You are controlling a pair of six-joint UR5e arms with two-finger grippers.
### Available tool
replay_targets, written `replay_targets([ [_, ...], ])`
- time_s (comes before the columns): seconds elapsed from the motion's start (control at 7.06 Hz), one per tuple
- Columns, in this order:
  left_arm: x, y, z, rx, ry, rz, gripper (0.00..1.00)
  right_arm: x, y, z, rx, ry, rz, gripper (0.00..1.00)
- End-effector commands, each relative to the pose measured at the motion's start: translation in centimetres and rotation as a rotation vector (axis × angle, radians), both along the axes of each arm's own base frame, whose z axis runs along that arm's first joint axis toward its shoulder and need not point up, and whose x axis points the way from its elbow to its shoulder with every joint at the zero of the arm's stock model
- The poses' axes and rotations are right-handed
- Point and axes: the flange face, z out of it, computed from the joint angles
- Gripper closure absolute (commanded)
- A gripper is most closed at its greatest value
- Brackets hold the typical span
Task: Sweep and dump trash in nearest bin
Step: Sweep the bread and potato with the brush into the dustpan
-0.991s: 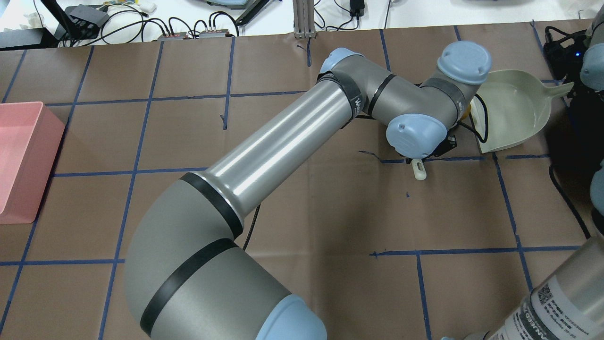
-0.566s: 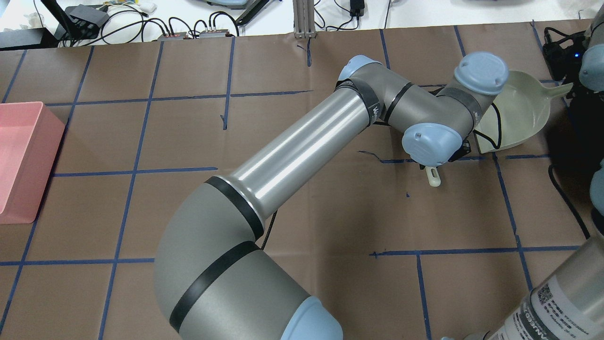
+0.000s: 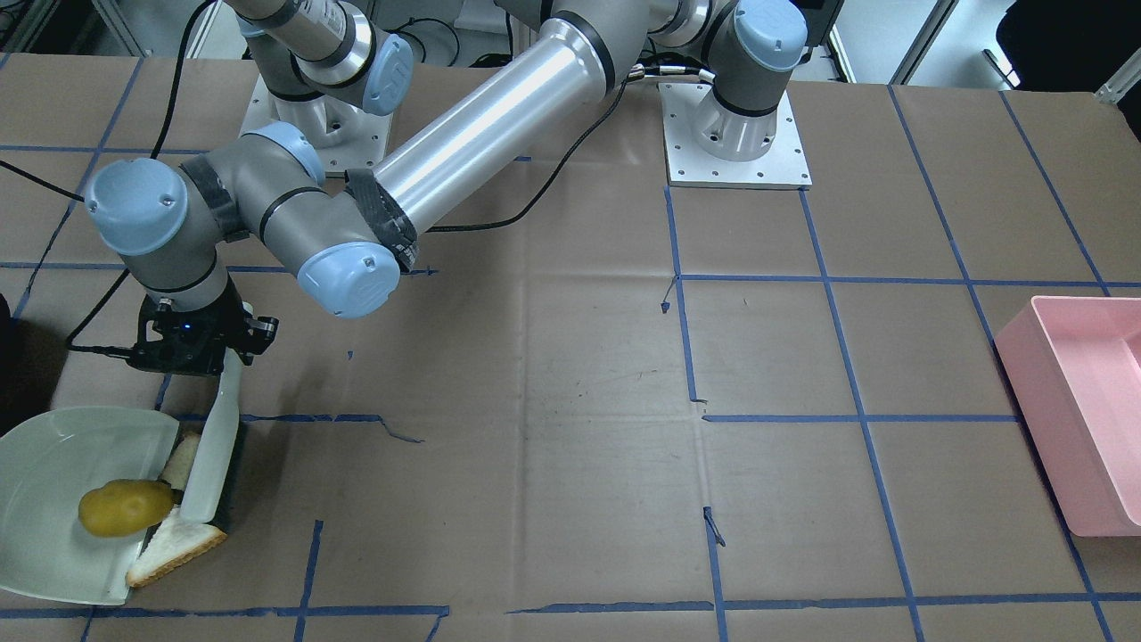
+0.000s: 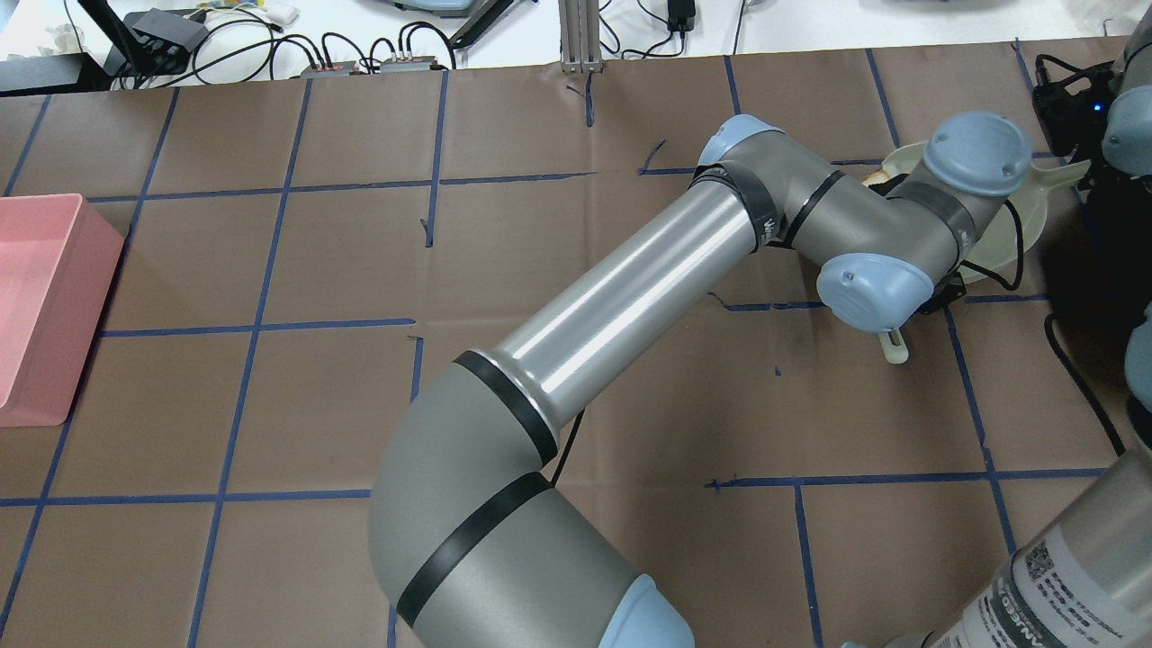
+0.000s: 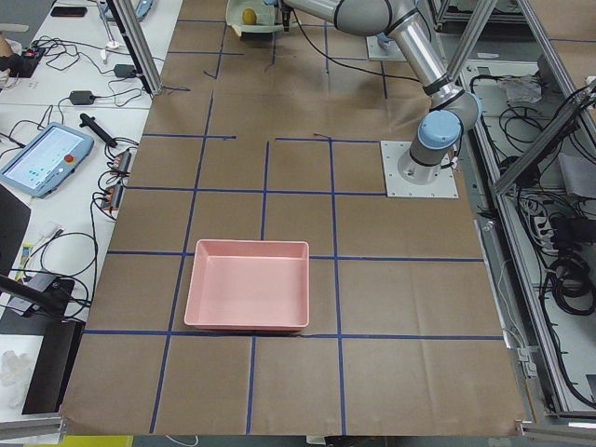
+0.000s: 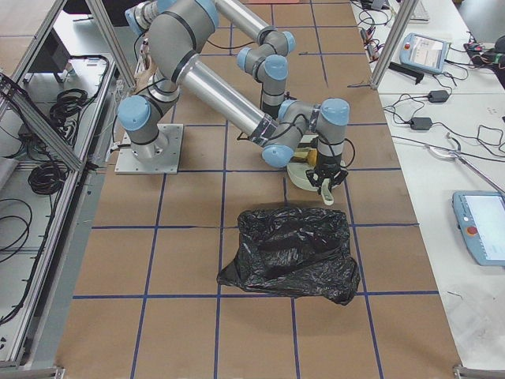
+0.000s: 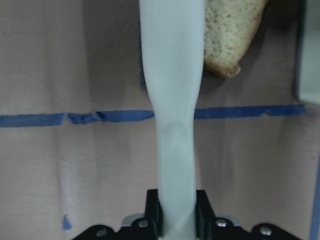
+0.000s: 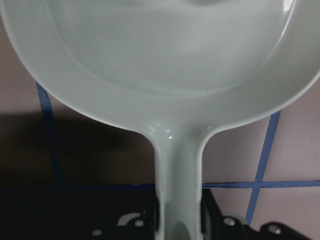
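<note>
My left arm reaches across to the robot's right side. My left gripper [image 3: 227,352] [image 7: 175,217] is shut on the pale handle of a brush [image 3: 212,459] [image 7: 172,115]. The brush stands at the mouth of a pale green dustpan [image 3: 45,473] [image 4: 1035,216]. A yellow-brown potato [image 3: 125,506] lies inside the pan. One bread piece [image 3: 178,546] lies at the pan's lip, another [image 3: 184,456] [image 7: 230,35] lies against the brush. My right gripper [image 8: 180,222] is shut on the dustpan's handle [image 8: 177,170]. In the overhead view my left wrist hides the trash.
A black trash bag [image 6: 292,253] sits open on the table next to the dustpan. A pink bin [image 3: 1083,410] [image 4: 36,297] stands at the far opposite end. The table [image 3: 579,401] is brown paper with blue tape lines. Cables and devices lie beyond its far edge.
My left arm has swung right in the overhead view with the brush, so its wrist now covers most of the dustpan. The dustpan has stayed in place.
</note>
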Motion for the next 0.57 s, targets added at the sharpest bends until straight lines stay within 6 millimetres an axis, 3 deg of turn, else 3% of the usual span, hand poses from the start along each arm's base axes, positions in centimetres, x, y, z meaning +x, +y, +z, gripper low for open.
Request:
replay_targets([
  [0.0, -3.5, 0.5, 0.5, 0.016, 0.117, -0.03, 1.0, 0.5, 0.0, -0.5, -0.01, -0.04, 0.006, 0.99],
  [0.14, -4.7, 0.5, 2.1, 0.03, 0.202, -0.045, 1.0, 0.5, 0.0, -0.4, -0.011, -0.039, 0.007, 0.99],
  [0.42, -5.3, 1.0, 2.7, 0.066, 0.255, -0.059, 1.0, 0.5, 0.0, -0.5, -0.01, -0.041, 0.007, 0.99],
])
